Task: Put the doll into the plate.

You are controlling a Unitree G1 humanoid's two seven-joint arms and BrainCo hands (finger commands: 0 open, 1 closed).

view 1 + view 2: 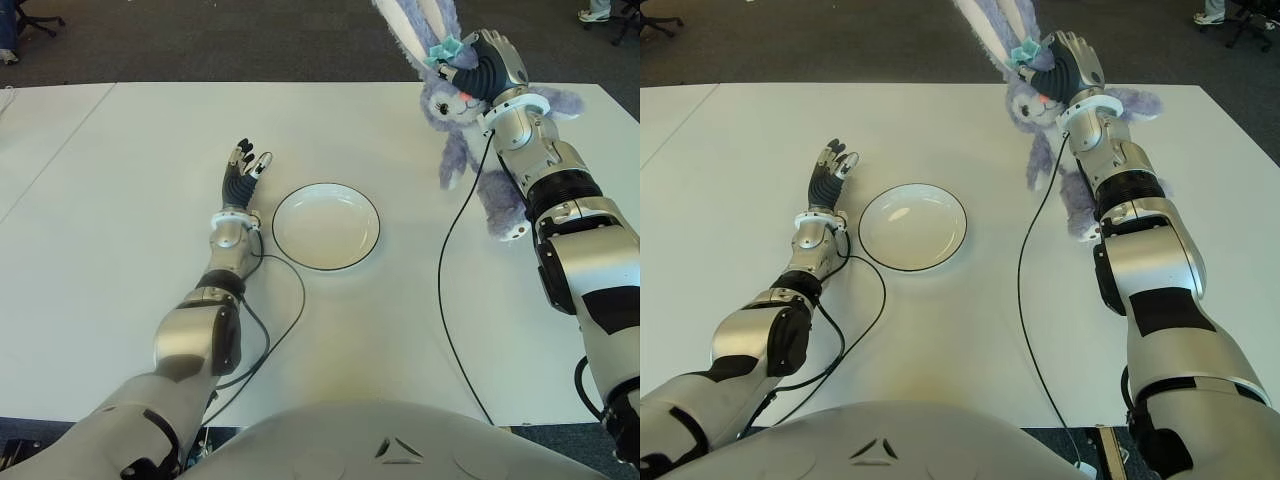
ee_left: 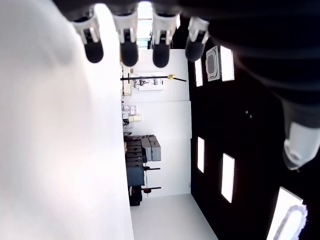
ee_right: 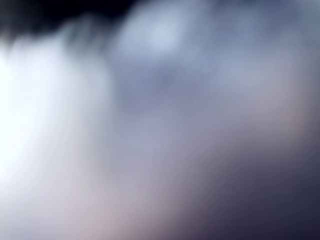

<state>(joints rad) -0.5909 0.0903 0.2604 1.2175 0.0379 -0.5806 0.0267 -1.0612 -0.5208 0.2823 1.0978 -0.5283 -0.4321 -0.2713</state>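
I have the right hand (image 1: 487, 62) raised at the far right of the white table (image 1: 120, 220), its fingers wrapped around the head of the doll (image 1: 452, 95), a purple plush rabbit with long ears and a teal bow. The doll hangs from that grip, its body and legs trailing down alongside my right forearm, above the tabletop. My right wrist view is filled with fur at close range, so I read the hold from the eye views. The plate (image 1: 326, 226), white with a dark rim, sits near the middle of the table, well apart from the doll. My left hand (image 1: 243, 170) shows just left of the plate, fingers extended and holding nothing.
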